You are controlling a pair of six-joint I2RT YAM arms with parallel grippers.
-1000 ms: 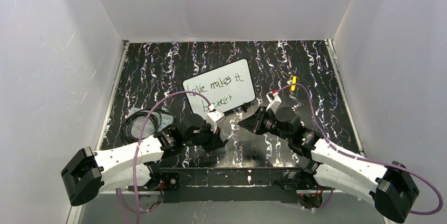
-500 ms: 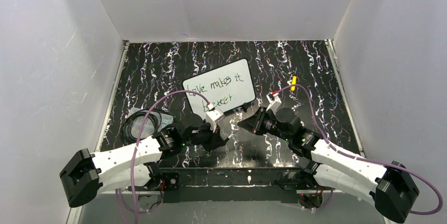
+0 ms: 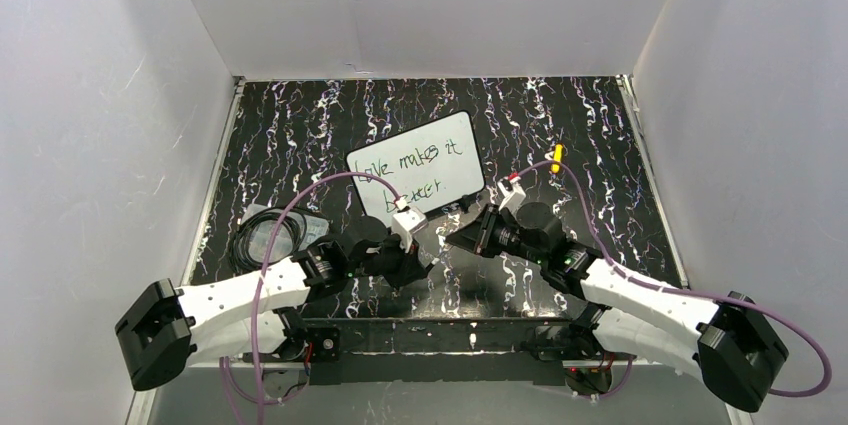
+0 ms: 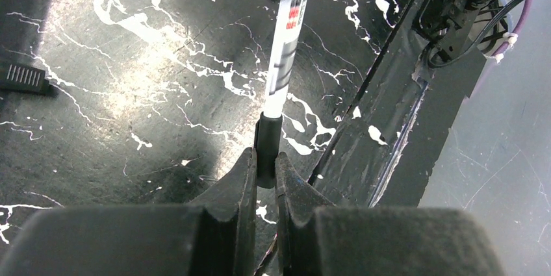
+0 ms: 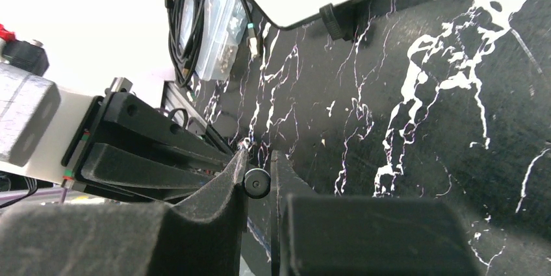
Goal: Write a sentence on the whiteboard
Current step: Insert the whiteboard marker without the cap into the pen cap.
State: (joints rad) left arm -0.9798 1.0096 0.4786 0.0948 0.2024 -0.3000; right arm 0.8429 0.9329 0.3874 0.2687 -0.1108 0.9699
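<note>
A black table (image 3: 300,125) veined with white streaks was seen. The whiteboard (image 3: 420,170) was laid flat near its middle, askew to the edges, with handwriting across it. Toward the left edge, well apart, a clear packet (image 3: 312,226) and a coiled black cable (image 3: 262,238) were laid together.

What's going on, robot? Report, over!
Left jaws shut on pen at black end, right jaws shut on other end. Whiteboard already written on. Cable bundle lies apart, left of board.

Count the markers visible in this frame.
1. The marker spans between both hands: the left hand grips its black end, and the right hand grips its far end. Others may be hidden from view.
</note>
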